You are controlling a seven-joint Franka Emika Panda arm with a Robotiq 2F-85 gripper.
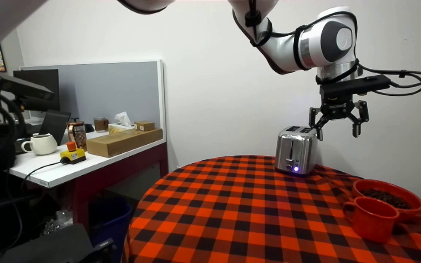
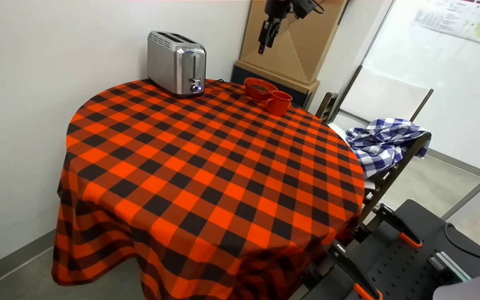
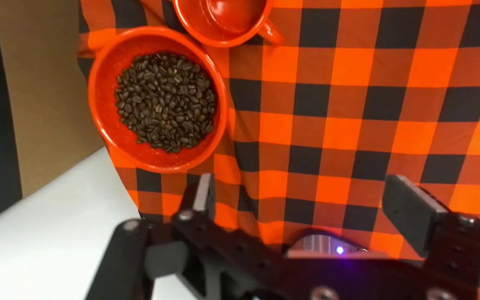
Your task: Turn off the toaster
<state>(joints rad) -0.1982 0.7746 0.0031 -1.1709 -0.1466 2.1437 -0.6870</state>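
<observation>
Toaster (image 1: 295, 149): upright on the red-and-black checked tablecloth (image 1: 228, 204), near the wall (image 1: 210, 91). Bluish-purple light (image 1: 296, 168) low on its front is lit; lever (image 1: 289, 160) sits at the bottom of its slot (same reading in both exterior views). Dark cord (image 2: 220, 80) on the cloth just beside the toaster.

Gripper (image 1: 338, 133): pointing down, fingers (image 1: 356, 129) spread wide, up in the air on the side of the toaster where the red bowl (image 3: 108, 112) stands, apart from the toaster. In the wrist view part of the toaster's front end, light included, shows past the gripper body; rest is hidden.

Bowl: near the toaster, holds dark beans (image 3: 167, 102). Red mug (image 1: 375, 223): just beside the bowl, a bit farther from the toaster; can't tell if they touch.

Well apart from the toaster, in an exterior view: white-topped desk (image 1: 55, 173) carrying a yellow box (image 1: 74, 156) with a red button (image 1: 71, 146), a white mug (image 1: 43, 145), a long cardboard box (image 1: 124, 141). Also well apart, in an exterior view: chair (image 2: 383, 95) with a blue-and-white checked cloth (image 2: 383, 141) heaped on it.
</observation>
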